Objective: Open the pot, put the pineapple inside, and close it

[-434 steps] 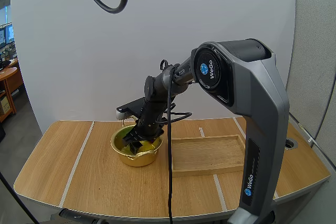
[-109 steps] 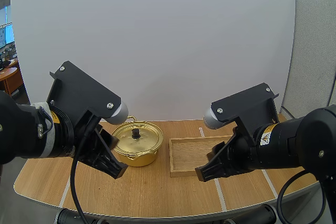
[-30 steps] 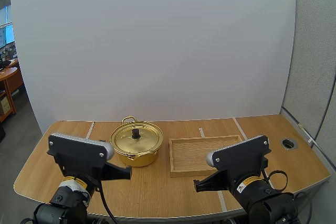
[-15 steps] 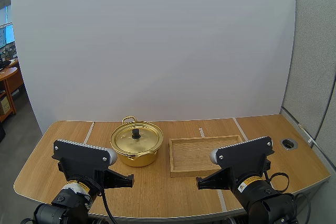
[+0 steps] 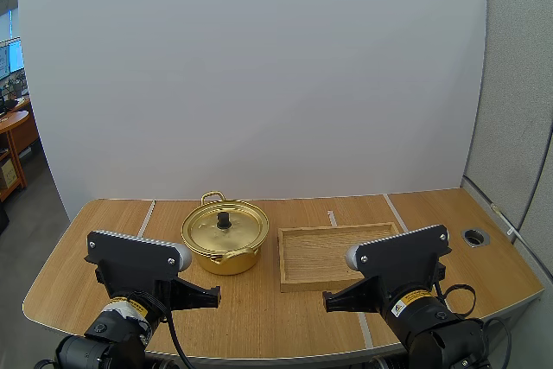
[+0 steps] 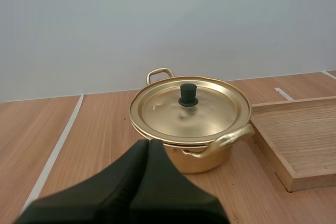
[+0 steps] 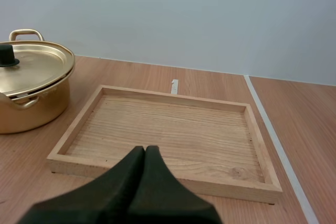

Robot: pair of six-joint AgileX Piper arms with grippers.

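A gold pot (image 5: 224, 239) stands on the table with its lid (image 5: 224, 227) on, a black knob (image 5: 224, 219) at the lid's centre. The left wrist view looks straight at the pot (image 6: 190, 124) and its lid (image 6: 189, 109). My left gripper (image 6: 148, 142) is shut on nothing, its fingers together as one dark wedge, drawn back short of the pot near the table's front edge (image 5: 212, 297). My right gripper (image 7: 145, 149) is shut too, holding nothing, in front of the wooden tray (image 7: 167, 135); it sits low at the front (image 5: 328, 301). What is inside the pot is hidden.
The wooden tray (image 5: 342, 253) lies flat to the right of the pot with nothing in it. White tape lines (image 5: 126, 263) cross the tabletop. A round grommet hole (image 5: 474, 236) sits at the table's far right.
My left gripper has come down a long way, and my right has risen slightly and moved back toward the front edge since the earliest view. The pot and tray have not moved; the lid, off the pot then, is now on it.
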